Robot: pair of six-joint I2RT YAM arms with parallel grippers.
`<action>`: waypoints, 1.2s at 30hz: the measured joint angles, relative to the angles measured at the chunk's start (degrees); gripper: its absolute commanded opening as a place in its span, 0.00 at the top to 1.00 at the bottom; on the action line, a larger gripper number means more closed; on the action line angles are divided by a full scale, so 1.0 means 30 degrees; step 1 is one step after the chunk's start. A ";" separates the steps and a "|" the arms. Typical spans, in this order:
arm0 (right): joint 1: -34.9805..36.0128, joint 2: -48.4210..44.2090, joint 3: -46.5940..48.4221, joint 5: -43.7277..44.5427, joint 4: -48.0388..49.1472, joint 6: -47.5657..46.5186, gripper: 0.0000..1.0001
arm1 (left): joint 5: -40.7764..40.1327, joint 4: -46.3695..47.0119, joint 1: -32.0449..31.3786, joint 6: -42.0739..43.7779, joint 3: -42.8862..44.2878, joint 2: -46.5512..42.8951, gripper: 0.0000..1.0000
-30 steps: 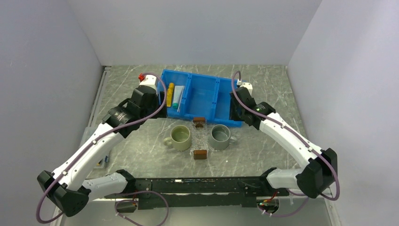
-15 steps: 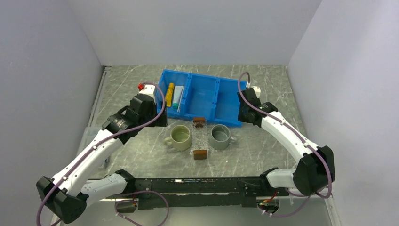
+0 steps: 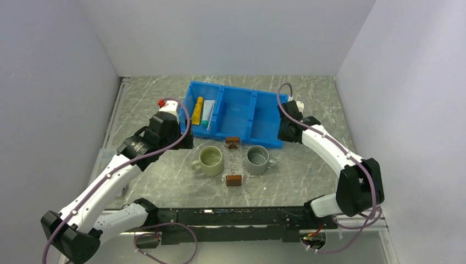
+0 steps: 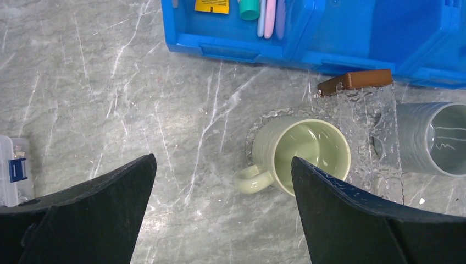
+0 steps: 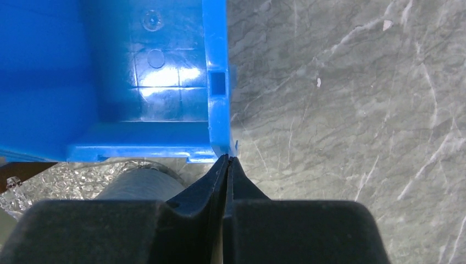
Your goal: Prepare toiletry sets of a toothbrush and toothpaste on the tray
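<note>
The blue bin (image 3: 236,116) holds in its left compartment a yellow toothpaste tube (image 3: 197,110), a white tube with a teal cap (image 3: 206,114) and thin pale pink toothbrushes (image 4: 269,19). The clear tray (image 4: 367,118), with a brown handle (image 3: 233,141) at the far end and another (image 3: 234,180) at the near end, lies in front of the bin. My left gripper (image 4: 221,159) is open and empty above the table, left of the tray. My right gripper (image 5: 226,158) is shut and empty at the bin's near right corner.
A pale green mug (image 3: 210,160) and a grey mug (image 3: 257,159) stand at the tray's left and right sides. The bin's middle and right compartments look empty. A small clear box (image 4: 14,168) lies at the table's left edge.
My left gripper has come down a little near the bin's left end. My right gripper has moved from over the bin's right compartment to its near right corner.
</note>
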 measured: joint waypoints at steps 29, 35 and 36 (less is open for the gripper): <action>-0.2841 0.5559 0.4357 -0.0903 0.1166 -0.1035 0.97 | 0.1304 0.0401 0.0503 -0.0175 -0.0022 0.1639 0.01; -0.2929 0.6499 0.5297 -0.1115 0.1268 -0.1086 0.96 | 0.1523 0.0393 0.0823 -0.0291 0.1027 0.2820 0.01; -0.2929 0.6477 0.5326 -0.1231 0.1268 -0.1078 0.96 | 0.1588 0.0386 0.0889 -0.0291 0.1326 0.3089 0.01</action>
